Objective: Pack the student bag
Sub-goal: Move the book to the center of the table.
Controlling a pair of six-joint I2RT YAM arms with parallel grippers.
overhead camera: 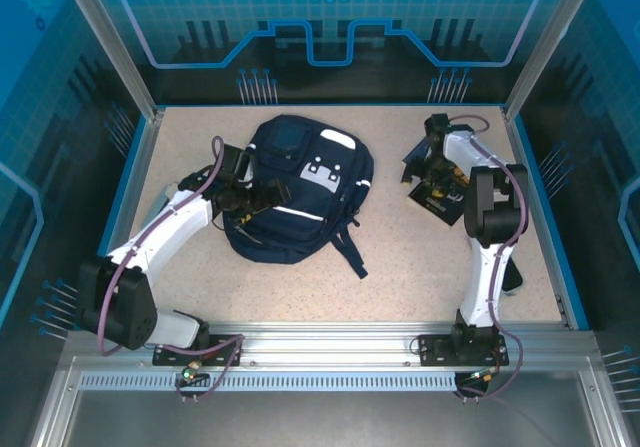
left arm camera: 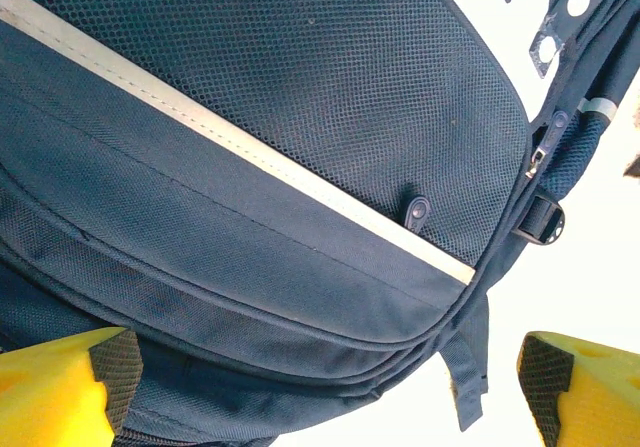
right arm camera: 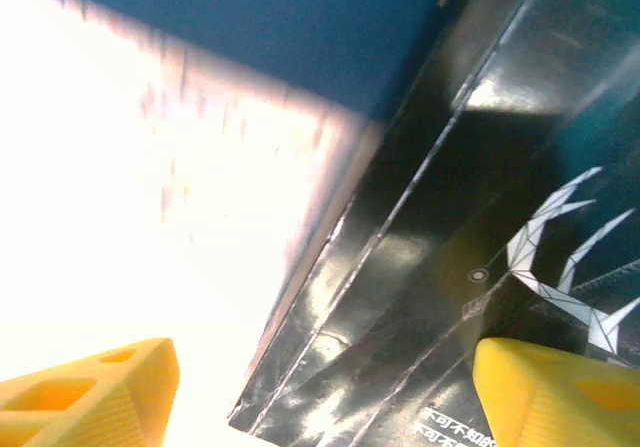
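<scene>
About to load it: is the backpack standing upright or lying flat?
Lying flat: the backpack rests on the table, front side up, a strap trailing beside it.

The middle of the table (overhead camera: 410,287) is blocked by the student bag (overhead camera: 300,197); the near edge is left free.

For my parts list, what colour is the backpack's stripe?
Off-white stripe on navy; clearest in left wrist view.

The right arm (overhead camera: 487,207) covers part of the booklet (overhead camera: 432,205); the bag (left arm camera: 250,167) runs past the left wrist view's edges.
</scene>
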